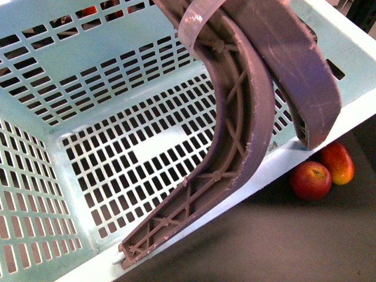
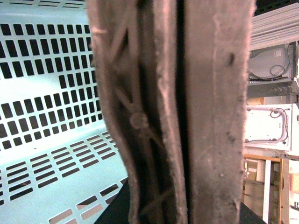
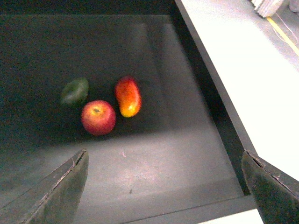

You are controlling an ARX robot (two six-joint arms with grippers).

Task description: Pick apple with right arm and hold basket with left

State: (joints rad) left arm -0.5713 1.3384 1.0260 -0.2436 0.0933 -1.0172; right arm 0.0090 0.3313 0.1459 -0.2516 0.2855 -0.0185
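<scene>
Handles (image 2: 210, 116) of the basket (image 1: 35, 70) fill the left wrist view, lying close together. The left gripper itself doesn't show, so I can't tell whether it's clamped on them. The right gripper (image 3: 163, 156) hangs with jaws spread wide, holding nothing. Ahead of it and lower, well apart, sits the apple (image 3: 98, 117), stem dimple up, with the mango (image 3: 128, 96) and avocado (image 3: 74, 91) just beyond. It looks firm, smooth and apt to roll, so I'd take it across its widest middle

bright front view, blurred left wrist close-up, dim soft right wrist view.
</scene>
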